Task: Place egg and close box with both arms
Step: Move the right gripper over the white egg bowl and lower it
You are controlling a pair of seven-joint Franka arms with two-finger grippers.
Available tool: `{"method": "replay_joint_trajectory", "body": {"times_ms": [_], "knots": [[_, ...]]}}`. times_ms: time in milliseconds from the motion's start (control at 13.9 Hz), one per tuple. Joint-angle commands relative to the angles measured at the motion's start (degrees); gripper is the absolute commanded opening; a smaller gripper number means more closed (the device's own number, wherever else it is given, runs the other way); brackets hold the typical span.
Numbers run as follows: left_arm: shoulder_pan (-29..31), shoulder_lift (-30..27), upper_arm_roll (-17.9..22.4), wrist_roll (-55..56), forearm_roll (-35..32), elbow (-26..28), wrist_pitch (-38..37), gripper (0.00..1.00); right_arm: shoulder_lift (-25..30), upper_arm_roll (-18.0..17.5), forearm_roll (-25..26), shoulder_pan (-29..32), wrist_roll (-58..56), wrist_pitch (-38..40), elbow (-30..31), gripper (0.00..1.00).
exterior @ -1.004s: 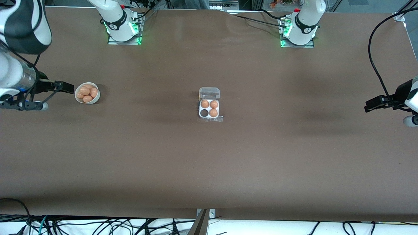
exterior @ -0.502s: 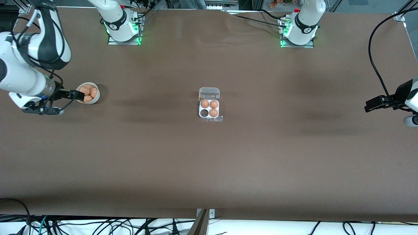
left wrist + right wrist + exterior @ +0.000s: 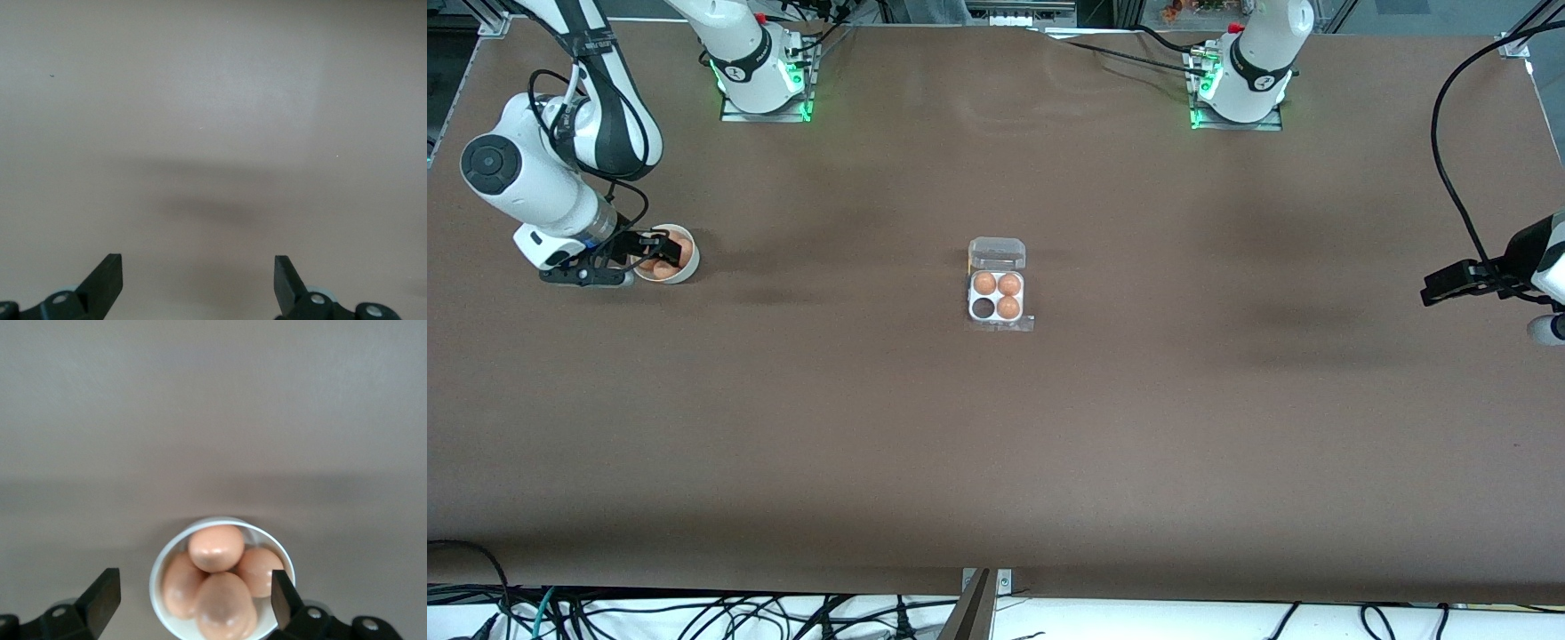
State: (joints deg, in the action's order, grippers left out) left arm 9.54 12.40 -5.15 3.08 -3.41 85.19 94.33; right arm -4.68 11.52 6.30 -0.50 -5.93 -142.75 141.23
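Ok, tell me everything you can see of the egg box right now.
The box is a small square clear-plastic carton with a whitish four-cell base. Its hinged transparent lid lies open, folded back toward the robots' bases. Three cells hold orange-brown eggs; the empty cell is nearer the front camera, on the right arm's side. It sits mid-table, untouched by either arm.

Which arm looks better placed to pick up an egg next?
The right: its open gripper hangs over the bowl of eggs. The left gripper, also open, waits at the table's other end over bare table.
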Motion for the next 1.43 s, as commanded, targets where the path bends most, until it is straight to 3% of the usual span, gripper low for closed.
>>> {"method": "replay_joint_trajectory", "body": {"times_ms": [0, 502, 1362], "knots": [[0.2, -0.2, 0.0, -0.4, 0.2, -1.0, -1.2, 1.0, 2.0, 0.6, 0.7, 0.3, -2.5, -4.2, 4.8, 1.0], [0.2, -0.2, 0.0, -0.4, 0.2, -1.0, -1.2, 1.0, 0.3, 2.6, 0.7, 0.3, -7.0, -4.6, 5.0, 1.0], [0.3, -0.2, 0.1, -0.4, 0.2, -1.0, -1.2, 1.0, -0.5, 2.5, 0.6, 0.1, -7.0, -4.9, 4.8, 0.51]]}}
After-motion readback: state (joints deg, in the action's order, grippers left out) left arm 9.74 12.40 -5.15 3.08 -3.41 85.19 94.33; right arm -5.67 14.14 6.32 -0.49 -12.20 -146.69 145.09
